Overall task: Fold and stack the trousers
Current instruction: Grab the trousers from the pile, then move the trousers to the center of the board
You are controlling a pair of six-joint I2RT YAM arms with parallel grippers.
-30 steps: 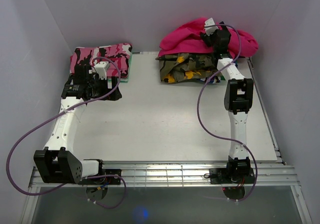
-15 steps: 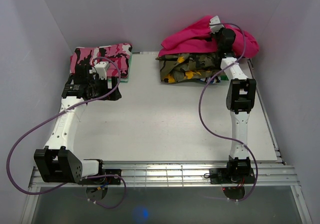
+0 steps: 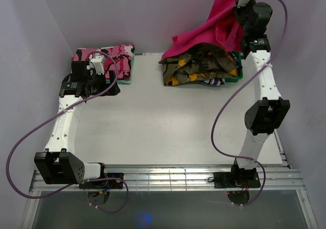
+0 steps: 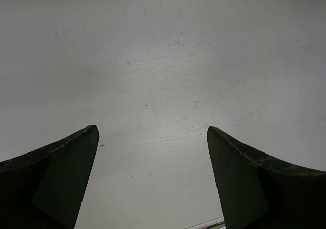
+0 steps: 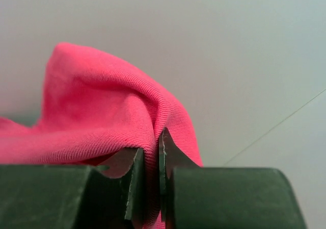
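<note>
— Where the right arm reaches up over the far right corner of the desk (image 3: 168, 122), what do we have between the fingers?

— We see the right gripper (image 5: 151, 152) pressed almost together on a fold of the trousers (image 3: 211, 32). In the wrist view the pink cloth runs down into the narrow slit between the two fingers and bulges out above and to the left of them.

— And the rest of the cloth?

— From above we follow it hanging from the gripper, down and to the left in a slanted sheet. Its lower part drapes on the olive-yellow camouflage garment (image 3: 201, 68), heaped at the far edge, right of the middle. So the trousers lie below and left of the tool, meeting it only at the pinched fold.

— The other arm?

— The left gripper (image 4: 153, 132) is spread wide over bare desk near the far left corner, nothing between its fingers, close to the pink camouflage pair (image 3: 104, 53) folded there.

— Is that a bin under the olive heap?

— We make out a green edge (image 3: 237, 75) at its right side, but too much is covered to tell what it is.
</note>
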